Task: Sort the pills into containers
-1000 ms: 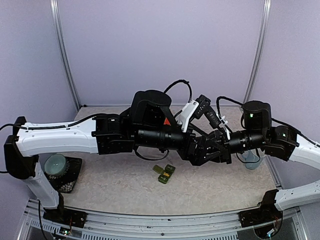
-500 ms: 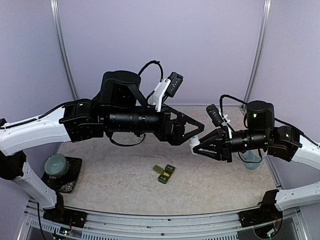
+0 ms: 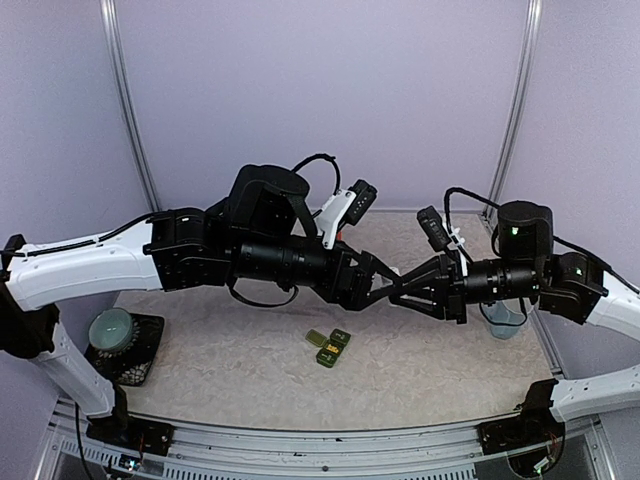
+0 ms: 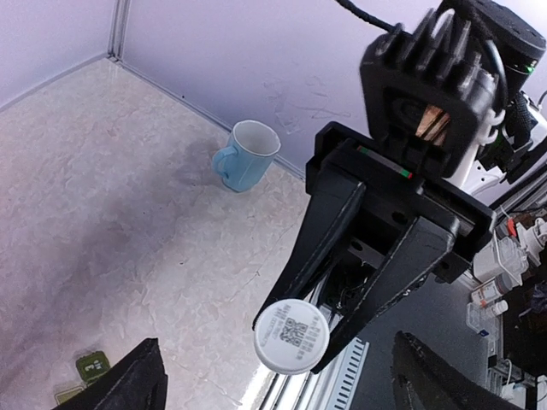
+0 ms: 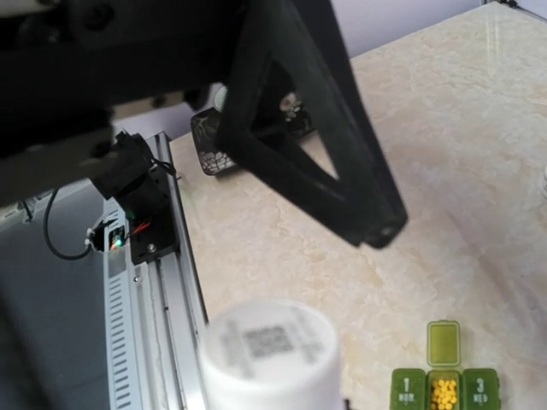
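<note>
**Container strip.** The container strip (image 3: 332,347) lay flat on the table (image 3: 220,350), near the middle of its front half and apart from every other object. It sat below the two raised grippers.

- In the overhead view, its long axis ran on a diagonal from near-left to far-right.
- In the right wrist view, the same axis ran straight across the bottom of the frame, with the three compartments side by side.
- The two outer lids, marked 1 and 3, were closed.
- The middle lid (image 5: 446,343) was folded back at a right angle to the long axis. In the overhead view it pointed left and slightly away from the arm bases.
- The open middle compartment faced upward and held yellow pills (image 5: 444,394).

**Right gripper.** The right gripper (image 4: 293,331) was held well above the table, pointing toward the left arm. Its two fingers were clamped on a white bottle (image 5: 269,357). The bottle's round cap carried a printed square code.

**Left gripper.** The left gripper (image 4: 275,342) was held at about the same height, pointing at the right gripper. Its fingers (image 4: 128,384) stood wide apart. In the left wrist view, one lay to each side of the bottle cap, and neither was seen touching it.

**Other items.**

- A pale blue mug (image 4: 248,154) stood upright on the right side of the table, near the side wall.
- A dark patterned mat (image 3: 140,362) at the near-left corner carried a pale green round object (image 3: 110,327).
</note>
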`<state>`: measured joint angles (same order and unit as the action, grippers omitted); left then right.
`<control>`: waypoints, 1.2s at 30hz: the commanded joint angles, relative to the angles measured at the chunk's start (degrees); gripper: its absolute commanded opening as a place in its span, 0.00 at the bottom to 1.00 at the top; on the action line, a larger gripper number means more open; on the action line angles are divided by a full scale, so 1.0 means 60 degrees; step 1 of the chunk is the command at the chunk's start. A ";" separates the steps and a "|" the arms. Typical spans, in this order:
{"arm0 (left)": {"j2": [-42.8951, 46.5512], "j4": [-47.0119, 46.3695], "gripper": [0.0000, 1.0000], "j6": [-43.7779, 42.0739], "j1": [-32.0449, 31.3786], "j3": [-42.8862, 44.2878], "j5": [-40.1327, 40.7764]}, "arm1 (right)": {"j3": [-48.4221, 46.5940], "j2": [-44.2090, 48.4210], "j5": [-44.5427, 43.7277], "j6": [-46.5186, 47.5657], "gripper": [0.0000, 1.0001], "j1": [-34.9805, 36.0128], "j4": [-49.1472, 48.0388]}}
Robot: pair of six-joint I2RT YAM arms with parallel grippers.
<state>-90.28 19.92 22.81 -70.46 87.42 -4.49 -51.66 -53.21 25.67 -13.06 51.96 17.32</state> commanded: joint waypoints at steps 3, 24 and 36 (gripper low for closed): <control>-0.0294 -0.0474 0.74 0.0192 0.0260 0.0000 -0.0736 | 0.0094 0.0211 0.0006 0.0083 0.00 -0.0009 0.0028; -0.0580 -0.0900 0.27 0.0184 0.0360 0.0196 -0.1578 | 0.0223 0.0234 0.0061 0.0084 0.01 -0.0004 -0.0028; -0.0450 -0.0744 0.19 0.0294 0.0517 0.0066 -0.0918 | 0.0249 0.0415 -0.0427 0.0175 0.57 -0.0006 -0.0026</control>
<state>-93.23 16.32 24.16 -68.25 87.44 -13.04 -50.92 -52.16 25.17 -12.78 51.96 17.32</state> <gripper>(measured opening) 0.256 0.418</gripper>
